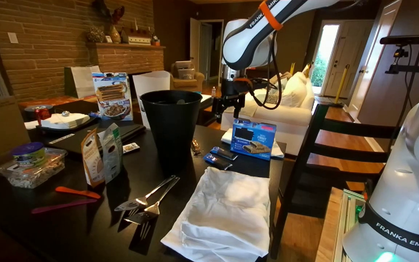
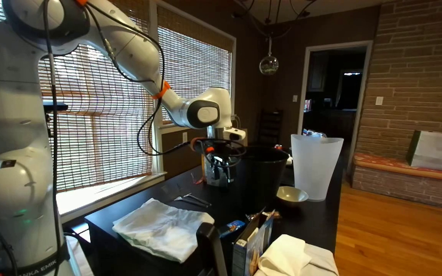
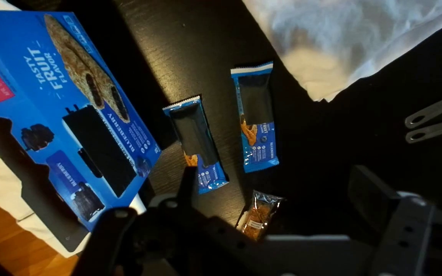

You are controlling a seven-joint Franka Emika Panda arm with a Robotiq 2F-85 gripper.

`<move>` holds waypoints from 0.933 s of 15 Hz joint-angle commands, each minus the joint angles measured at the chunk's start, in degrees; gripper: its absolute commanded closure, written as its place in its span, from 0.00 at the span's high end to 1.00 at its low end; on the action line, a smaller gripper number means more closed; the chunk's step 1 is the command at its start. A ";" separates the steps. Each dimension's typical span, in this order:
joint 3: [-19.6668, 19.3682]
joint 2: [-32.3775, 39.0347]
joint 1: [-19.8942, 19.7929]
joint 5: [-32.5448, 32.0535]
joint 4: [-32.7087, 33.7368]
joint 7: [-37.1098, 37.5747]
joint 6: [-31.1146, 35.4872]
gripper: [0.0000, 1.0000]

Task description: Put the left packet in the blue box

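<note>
The blue box [image 1: 254, 140] stands upright at the table's far edge and fills the left of the wrist view [image 3: 73, 99]. Two narrow blue packets lie flat beside it. In the wrist view, the left packet [image 3: 202, 147] is nearest the box, and the second packet [image 3: 255, 119] lies to its right. In an exterior view, the leftmost packet [image 1: 216, 161] is the one farther from the box; I cannot tell which view's left is meant. My gripper [image 1: 227, 112] is open and empty, above the table; in the wrist view its left fingertip overlaps the near packet's end.
A tall black bin [image 1: 169, 131] stands close to the packets. A small brown wrapped snack [image 3: 257, 218] lies below them in the wrist view. A folded white cloth [image 1: 231, 207], two spatulas [image 1: 155, 200] and a chair [image 1: 347, 138] are nearby.
</note>
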 commanded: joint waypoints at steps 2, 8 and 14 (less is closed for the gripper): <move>-0.20 2.40 0.03 0.48 -0.55 1.93 4.43 1.00; -0.58 9.61 0.30 1.48 -1.10 5.20 17.08 1.00; -0.81 18.32 0.61 5.55 1.47 6.28 20.67 1.00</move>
